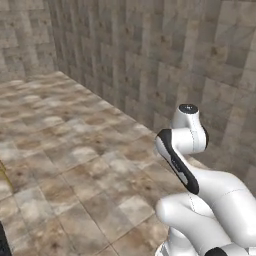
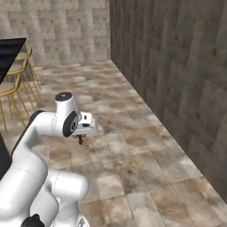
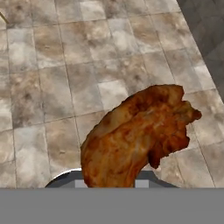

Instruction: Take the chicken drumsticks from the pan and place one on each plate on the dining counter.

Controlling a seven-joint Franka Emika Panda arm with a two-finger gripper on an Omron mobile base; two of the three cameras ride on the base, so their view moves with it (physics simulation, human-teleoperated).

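Note:
An orange-brown chicken drumstick [image 3: 140, 135] looms large in the hand view, held over the tiled floor. In the right base view it hangs as a small brown piece [image 2: 80, 140] under the white hand, with my gripper [image 2: 81, 136] shut on it. The fingertips are hidden behind the meat. A corner of the black dining counter [image 2: 9, 52] shows at the upper left of the right base view. The pan and the plates are out of view.
Brown and grey stone floor tiles [image 1: 75, 150] spread ahead, bounded by a grey stone wall [image 2: 177, 66] on the right. Yellow chairs [image 2: 17, 84] stand beside the counter at the left. My white arm [image 1: 200, 180] rises at the lower right of the left base view.

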